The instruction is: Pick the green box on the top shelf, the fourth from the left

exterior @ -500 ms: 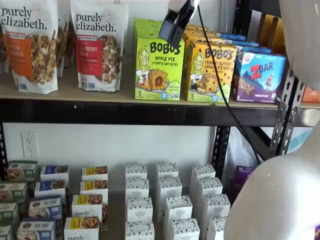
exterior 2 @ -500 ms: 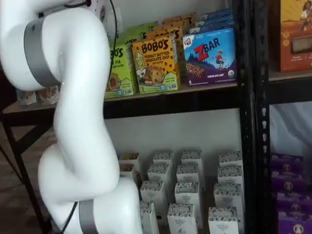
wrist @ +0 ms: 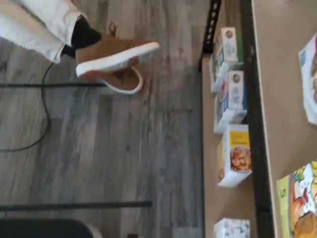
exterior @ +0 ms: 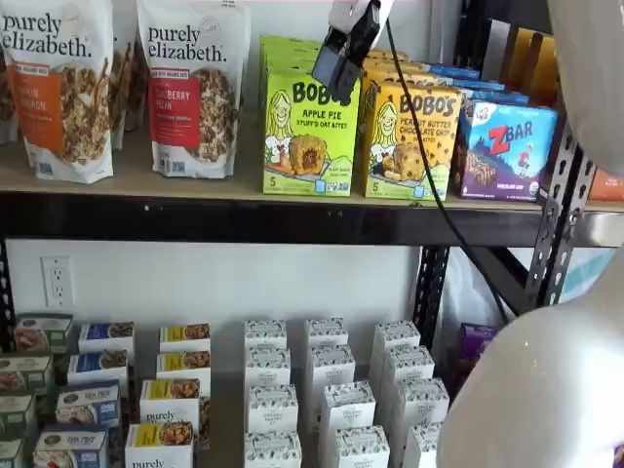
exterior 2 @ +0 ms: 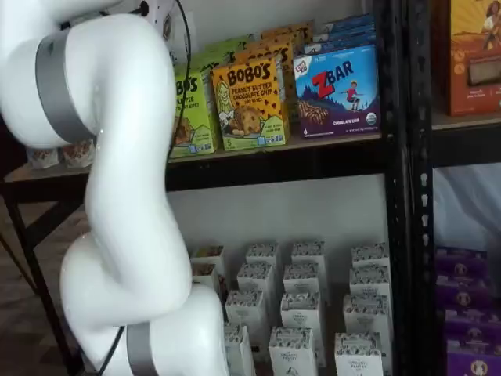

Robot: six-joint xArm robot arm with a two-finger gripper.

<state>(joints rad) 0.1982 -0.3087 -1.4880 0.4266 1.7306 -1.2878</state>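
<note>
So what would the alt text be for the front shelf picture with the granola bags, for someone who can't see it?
A robot gripper hangs before a lime-green Bobo's box on the top shelf. Granola bags stand to the box's left, an orange Bobo's box and blue ZBar box to its right. Small cartons sit below.

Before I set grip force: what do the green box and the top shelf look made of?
Green box: likely thin printed paperboard, slightly glossy, with crisp folded edges. Top shelf: tan board, probably wood or particleboard, matte, behind a black metal-looking front rail.
</note>
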